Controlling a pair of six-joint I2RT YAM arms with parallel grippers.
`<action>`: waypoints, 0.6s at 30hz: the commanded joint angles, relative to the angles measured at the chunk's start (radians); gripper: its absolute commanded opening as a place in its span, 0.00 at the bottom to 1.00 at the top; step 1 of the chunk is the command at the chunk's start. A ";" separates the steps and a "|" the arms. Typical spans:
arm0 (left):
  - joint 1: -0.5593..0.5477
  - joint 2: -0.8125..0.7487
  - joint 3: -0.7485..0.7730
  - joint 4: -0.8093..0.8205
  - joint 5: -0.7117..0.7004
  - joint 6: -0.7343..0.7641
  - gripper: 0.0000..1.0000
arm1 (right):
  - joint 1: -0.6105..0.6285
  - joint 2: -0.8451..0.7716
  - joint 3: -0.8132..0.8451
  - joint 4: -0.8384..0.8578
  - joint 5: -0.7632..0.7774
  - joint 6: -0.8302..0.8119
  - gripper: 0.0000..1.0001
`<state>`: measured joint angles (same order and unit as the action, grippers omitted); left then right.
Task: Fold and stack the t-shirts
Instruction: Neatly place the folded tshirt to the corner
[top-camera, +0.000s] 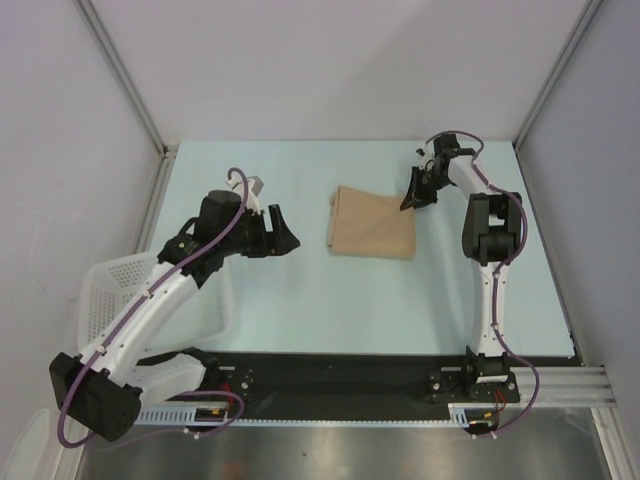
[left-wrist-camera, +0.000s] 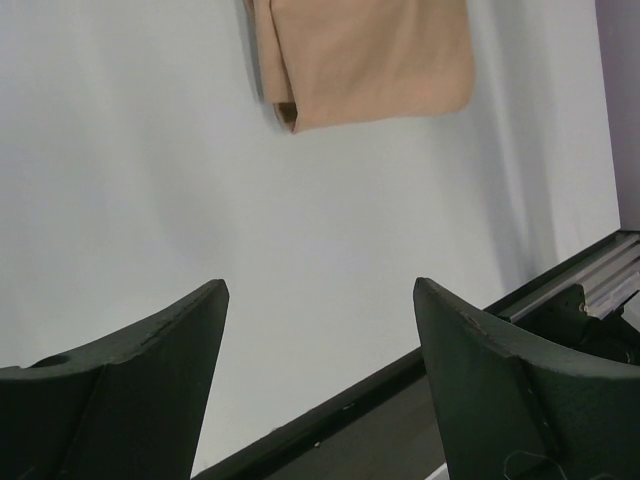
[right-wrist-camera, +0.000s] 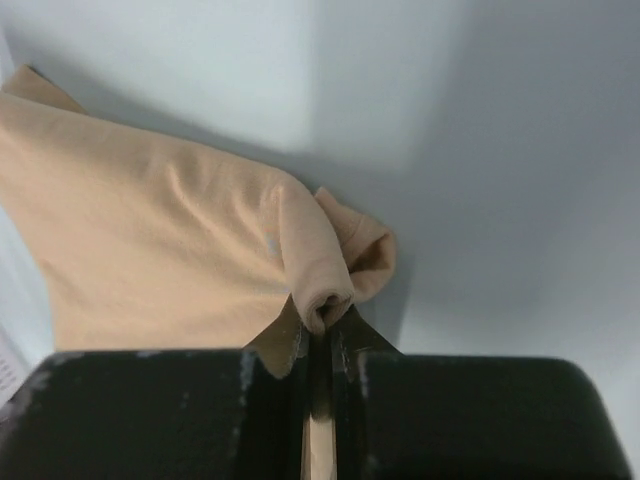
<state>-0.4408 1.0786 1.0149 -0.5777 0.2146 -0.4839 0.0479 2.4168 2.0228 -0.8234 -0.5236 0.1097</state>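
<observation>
Currently the right end effector (top-camera: 406, 202) pinches the near-square folded t-shirt (top-camera: 372, 225) at its far-right corner; left end effector (top-camera: 288, 232) gapes, empty.

We see one t-shirt (top-camera: 372, 222), plain tan soft cloth with no print, folded into a rough rectangle. It lies flat on the pale tabletop (top-camera: 300, 300), toward the far side and right of the middle. From above, its near edge looks a little wider than its far edge, and a darker seam of layered cloth runs along its left side. The left wrist view shows those stacked layers at one end of the t-shirt (left-wrist-camera: 375, 60), with the corner there slightly open. Its far right corner is bunched into a small roll and pinched between the right fingers (right-wrist-camera: 370, 340), lifting that corner of the t-shirt (right-wrist-camera: 170, 240) slightly.
</observation>
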 joint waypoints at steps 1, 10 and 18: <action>0.010 -0.020 -0.036 0.058 0.040 0.018 0.81 | -0.016 0.011 0.111 -0.060 0.244 -0.106 0.00; 0.013 0.030 -0.067 0.007 0.066 0.030 0.80 | -0.080 0.096 0.375 -0.070 0.694 -0.359 0.00; -0.045 0.138 -0.090 -0.001 0.017 0.103 0.77 | -0.190 0.209 0.554 0.098 0.752 -0.617 0.00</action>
<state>-0.4591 1.1999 0.9318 -0.5800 0.2512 -0.4419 -0.0921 2.5801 2.4599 -0.8234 0.1524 -0.3752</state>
